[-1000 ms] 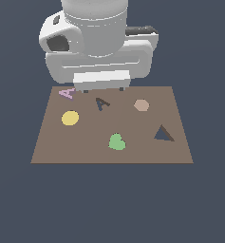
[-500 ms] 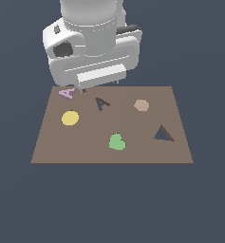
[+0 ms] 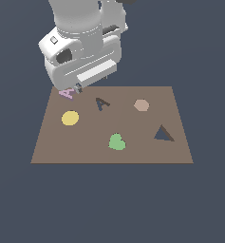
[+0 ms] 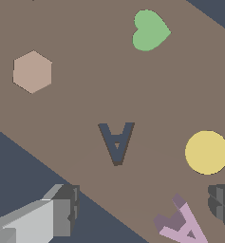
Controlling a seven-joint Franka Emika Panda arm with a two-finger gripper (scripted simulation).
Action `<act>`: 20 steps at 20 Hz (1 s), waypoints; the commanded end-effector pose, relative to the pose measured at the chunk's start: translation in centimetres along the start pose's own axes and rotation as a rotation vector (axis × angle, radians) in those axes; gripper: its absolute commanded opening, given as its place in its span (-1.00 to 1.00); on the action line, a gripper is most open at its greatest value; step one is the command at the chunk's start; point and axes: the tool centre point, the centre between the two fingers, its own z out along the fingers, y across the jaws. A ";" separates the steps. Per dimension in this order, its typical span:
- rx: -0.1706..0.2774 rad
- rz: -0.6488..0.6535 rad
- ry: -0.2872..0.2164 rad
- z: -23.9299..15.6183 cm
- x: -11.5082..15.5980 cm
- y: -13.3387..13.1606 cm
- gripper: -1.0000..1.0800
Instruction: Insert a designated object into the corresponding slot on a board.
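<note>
The pale pink-lilac A-shaped block (image 3: pixel 66 93) (image 4: pixel 181 226) lies flat at the far corner of the brown board (image 3: pixel 133 147) (image 4: pixel 85 28), on the exterior view's left. The dark A-shaped slot (image 3: pixel 102 103) (image 4: pixel 117 142) sits a short way off, toward the board's middle. My gripper (image 3: pixel 76 89) (image 4: pixel 142 213) hangs low over that corner and is open, with its fingers (image 4: pixel 57 216) wide apart. The block lies between them, much closer to one fingertip, and nothing is held.
Also on the board are a yellow disc (image 3: pixel 70 117) (image 4: pixel 207 152), a green heart (image 3: pixel 117 142) (image 4: pixel 149 30), a tan hexagon (image 3: pixel 141 105) (image 4: pixel 32 71) and a larger dark triangular cutout (image 3: pixel 163 134). The arm's bulky white body hides the board's far edge on the exterior view's left.
The arm has swung toward the exterior view's left and turned about its wrist, bringing the hand over the A block. The block and the other shapes have not moved.
</note>
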 end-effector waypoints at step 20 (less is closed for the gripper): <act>0.007 -0.620 -0.010 5.0 -7.3 4.6 0.92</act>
